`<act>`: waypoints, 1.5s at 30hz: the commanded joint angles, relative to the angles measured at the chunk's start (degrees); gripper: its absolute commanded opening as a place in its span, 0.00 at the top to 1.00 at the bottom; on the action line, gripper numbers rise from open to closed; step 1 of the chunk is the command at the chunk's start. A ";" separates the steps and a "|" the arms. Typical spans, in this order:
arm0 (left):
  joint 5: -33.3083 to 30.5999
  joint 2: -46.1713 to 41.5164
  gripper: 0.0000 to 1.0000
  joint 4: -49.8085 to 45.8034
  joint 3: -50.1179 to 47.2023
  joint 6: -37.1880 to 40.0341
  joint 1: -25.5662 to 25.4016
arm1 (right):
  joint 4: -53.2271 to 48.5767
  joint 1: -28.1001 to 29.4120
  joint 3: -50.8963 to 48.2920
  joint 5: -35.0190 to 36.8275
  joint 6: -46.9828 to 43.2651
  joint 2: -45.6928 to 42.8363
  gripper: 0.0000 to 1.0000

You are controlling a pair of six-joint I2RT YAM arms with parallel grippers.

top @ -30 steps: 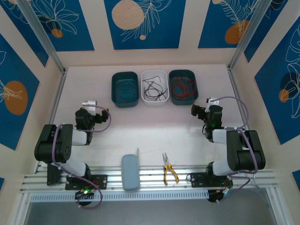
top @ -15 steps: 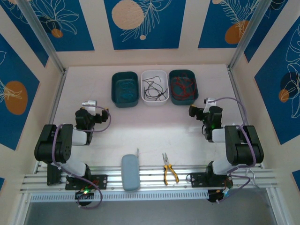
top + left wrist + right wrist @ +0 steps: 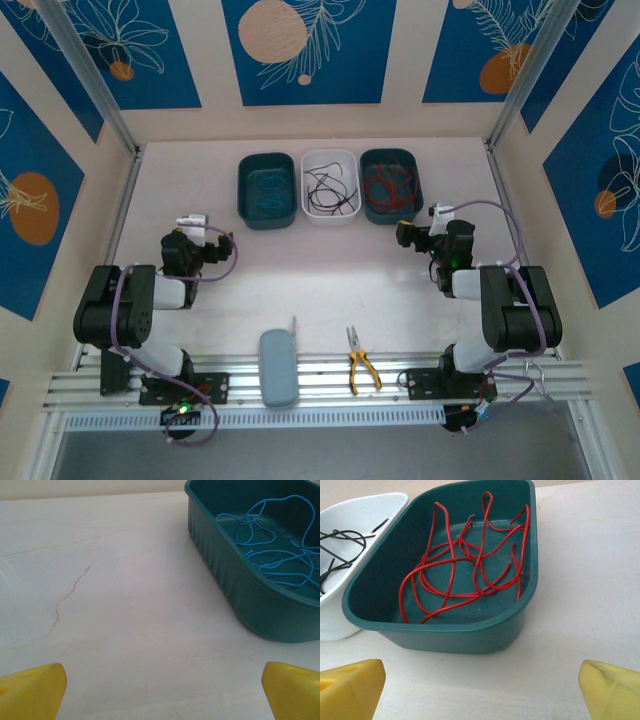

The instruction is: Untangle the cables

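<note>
The cables lie sorted in three trays at the back of the table. Light blue cables (image 3: 266, 190) (image 3: 270, 545) sit in the left teal tray (image 3: 243, 195) (image 3: 235, 580). Black cables (image 3: 330, 190) (image 3: 335, 555) are in the white tray (image 3: 329, 217) (image 3: 350, 515). Red cables (image 3: 390, 183) (image 3: 465, 565) fill the right teal tray (image 3: 415, 190) (image 3: 470, 630). My left gripper (image 3: 190, 240) (image 3: 162, 690) is open over bare table, short and left of the blue-cable tray. My right gripper (image 3: 410, 235) (image 3: 480, 685) is open just in front of the red-cable tray, holding nothing.
Yellow-handled pliers (image 3: 361, 368) and a grey-blue case (image 3: 278, 367) lie at the near edge by the aluminium rail (image 3: 320, 385). Walls close in the table on both sides and at the back. Bare table (image 3: 310, 270) lies between the arms and the trays.
My right gripper has shifted a little left and forward, toward the red-cable tray. The left arm and the cables have not moved.
</note>
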 commanded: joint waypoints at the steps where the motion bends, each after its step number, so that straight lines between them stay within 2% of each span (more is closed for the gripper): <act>1: 1.40 -1.09 0.00 0.00 0.99 1.24 -0.40 | 0.10 0.05 0.95 -1.27 -1.20 0.40 0.01; 6: 2.48 -1.09 0.00 0.15 0.91 1.62 -0.41 | 0.10 0.25 0.87 -0.94 -1.29 0.45 0.01; 12: 10.01 -1.09 0.00 2.56 -0.36 4.32 -0.39 | 0.33 0.49 0.82 -0.57 -1.45 0.38 0.01; 45: 9.84 -1.01 0.00 2.25 -0.15 4.36 -0.39 | 0.37 0.31 0.77 -1.23 -1.46 0.36 0.01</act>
